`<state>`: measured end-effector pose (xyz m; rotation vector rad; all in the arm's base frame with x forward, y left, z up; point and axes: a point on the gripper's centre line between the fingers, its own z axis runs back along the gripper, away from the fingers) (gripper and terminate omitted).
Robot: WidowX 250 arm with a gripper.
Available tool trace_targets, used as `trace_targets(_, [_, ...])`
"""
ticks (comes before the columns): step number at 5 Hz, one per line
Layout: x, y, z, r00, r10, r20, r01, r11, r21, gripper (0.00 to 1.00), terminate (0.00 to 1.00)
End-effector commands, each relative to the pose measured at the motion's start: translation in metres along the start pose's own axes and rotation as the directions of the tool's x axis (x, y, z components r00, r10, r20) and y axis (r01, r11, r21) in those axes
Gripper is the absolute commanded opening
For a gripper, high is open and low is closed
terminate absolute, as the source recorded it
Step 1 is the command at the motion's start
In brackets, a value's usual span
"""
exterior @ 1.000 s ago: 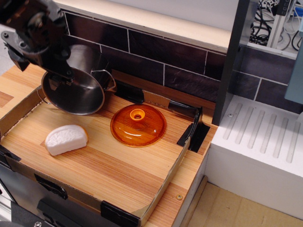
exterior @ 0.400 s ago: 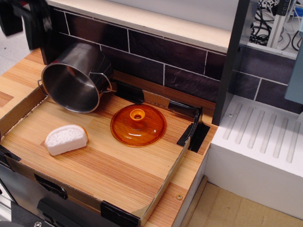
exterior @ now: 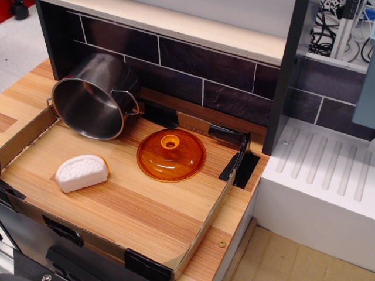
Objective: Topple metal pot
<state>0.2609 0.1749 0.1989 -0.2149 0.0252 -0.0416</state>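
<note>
While no claw shows anywhere, so its grip cannot be told, a white bun [exterior: 82, 172] lies nearest on the wooden tray [exterior: 146, 216], an orange lid [exterior: 171, 155] beside it, and the pot [exterior: 96, 96] lies toppled at the back-left corner, mouth facing forward.

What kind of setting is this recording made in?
Probably a mock kitchen set up in a lab: a wooden counter with a dark tiled wall behind it, a metal pot lying on its side, an orange lid, and cables at the upper right.
</note>
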Motion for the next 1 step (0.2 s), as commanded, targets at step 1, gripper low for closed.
trace_targets(1, [-0.0034, 0.0061, 0.0143, 0.999, 0.004, 0.040, -0.005, 1.000, 0.027, 1.00, 1.00])
